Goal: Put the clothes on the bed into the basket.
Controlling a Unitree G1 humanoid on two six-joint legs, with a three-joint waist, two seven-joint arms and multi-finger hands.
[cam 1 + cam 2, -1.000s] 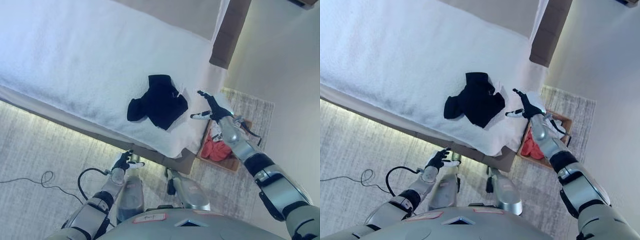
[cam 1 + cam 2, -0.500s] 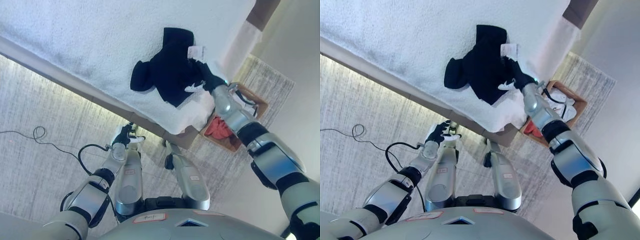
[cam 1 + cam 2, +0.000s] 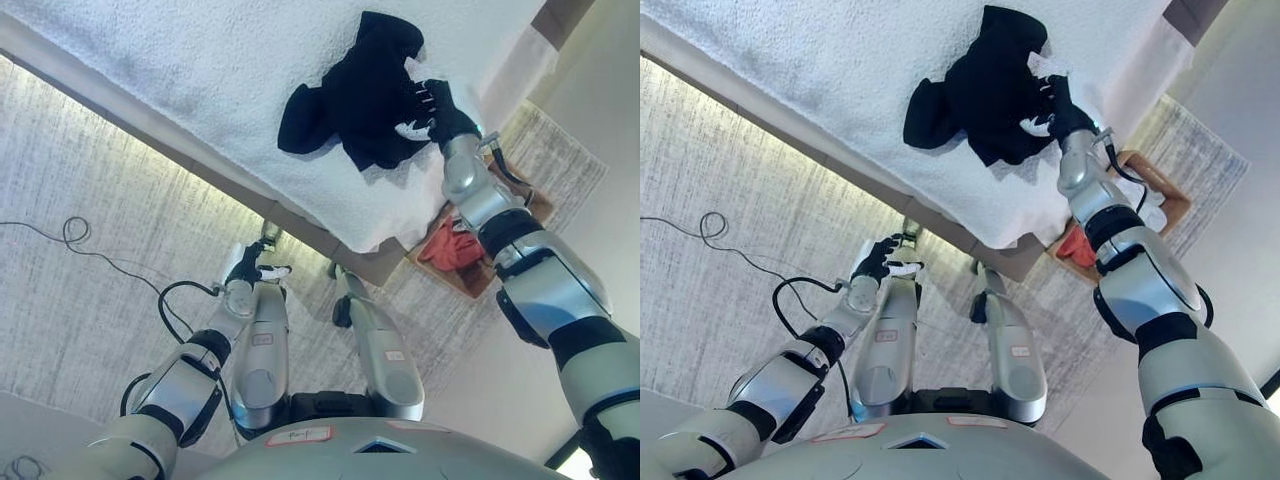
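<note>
A black garment (image 3: 360, 95) lies crumpled on the white bed (image 3: 200, 60), near its right end. My right hand (image 3: 432, 108) rests on the garment's right edge, its fingers curled into the cloth and the white-tipped thumb against it. A wooden basket (image 3: 1172, 203) stands on the floor at the bed's right end, below my right forearm, with a red cloth (image 3: 452, 247) and something white in it. My left hand (image 3: 250, 270) hangs low over the floor in front of the bed, open and empty.
The bed's dark base edge (image 3: 150, 130) runs across in front of me. A grey patterned rug (image 3: 70, 330) covers part of the floor. Bare pale floor lies beyond the rug on the right.
The view has shifted, so the bed sits higher in it. My right hand has gone further onto the black garment and its fingers have curled into it. The left hand has stayed low.
</note>
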